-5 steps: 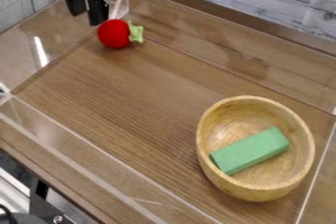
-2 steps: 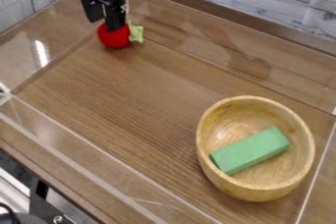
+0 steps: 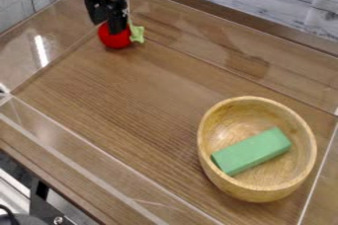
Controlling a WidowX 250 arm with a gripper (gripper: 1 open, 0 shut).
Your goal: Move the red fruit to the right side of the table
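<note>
The red fruit point(image 3: 115, 37) lies at the far left of the table point(image 3: 145, 101), its little green tuft pointing right. My black gripper point(image 3: 106, 20) hangs right over the fruit, its open fingers coming down on either side of the fruit's top. The fingers cover the upper part of the fruit. The fruit rests on the wood and is not lifted.
A round light wooden bowl point(image 3: 259, 150) stands at the near right and holds a green rectangular block point(image 3: 251, 152). Low clear plastic walls point(image 3: 79, 145) edge the tabletop on all sides.
The gripper has moved right and down from beside the fruit to directly over it. Its jaws stay open. The fruit has not moved.
</note>
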